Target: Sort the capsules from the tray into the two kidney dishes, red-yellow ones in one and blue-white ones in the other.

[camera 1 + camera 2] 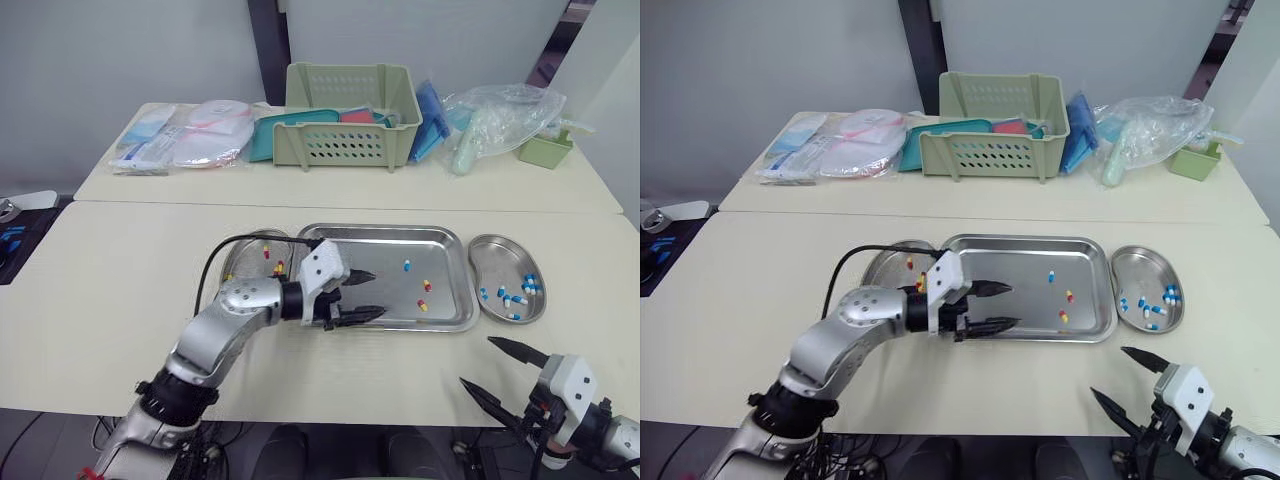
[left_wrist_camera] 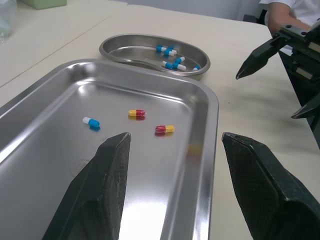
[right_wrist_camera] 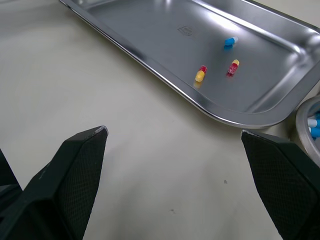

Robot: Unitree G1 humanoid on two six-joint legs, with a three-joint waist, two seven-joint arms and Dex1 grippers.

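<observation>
Nearest the robot, the right gripper (image 1: 476,362) hovers over the bare table (image 1: 120,300), fingers spread and empty. Farther on, the left gripper (image 1: 377,293) hangs over the tray (image 1: 380,230), likewise spread and empty. Two red-yellow capsules (image 1: 422,306) lie just beyond its fingertips, long axes running finger to finger. The left arm is nearer. The blue-white capsule (image 1: 407,265) lies farther back.
</observation>
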